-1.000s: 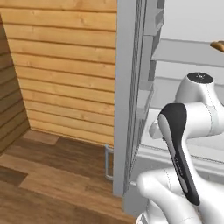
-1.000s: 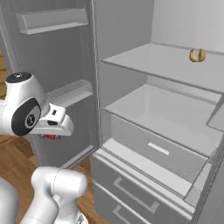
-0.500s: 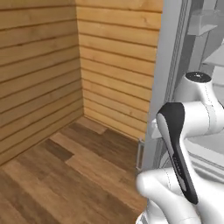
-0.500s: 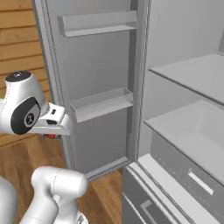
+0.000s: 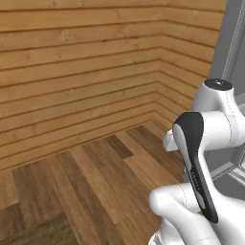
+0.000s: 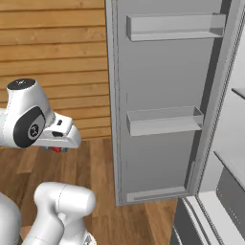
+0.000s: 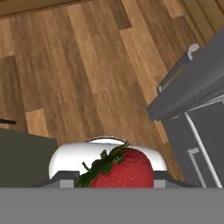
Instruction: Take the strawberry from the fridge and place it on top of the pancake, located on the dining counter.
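Note:
In the hand view, the bright red strawberry (image 7: 119, 171) with its green leaves sits low between my fingers, above the wooden floor. My gripper (image 6: 56, 149) is shut on it, tucked close under the arm's wrist, and a bit of red strawberry (image 6: 58, 150) peeks out below the hand. The light-grey fridge (image 6: 162, 95) stands to the right with its door swung open, showing two door bins. The fridge door (image 7: 192, 85) and its bar handle also cross the hand view's right side. The pancake and the dining counter are out of view.
A wood-plank wall (image 5: 81, 72) with an inside corner rises ahead and to the left. Brown wooden floor (image 5: 95, 182) spreads in front of the base. The fridge's edge (image 5: 234, 43) borders the right, with lower drawers (image 6: 229, 191) beyond the open door.
The base has turned left, away from the fridge's inside, so both base views swung from the shelves to the wood wall. The arm keeps its pose, still holding the strawberry.

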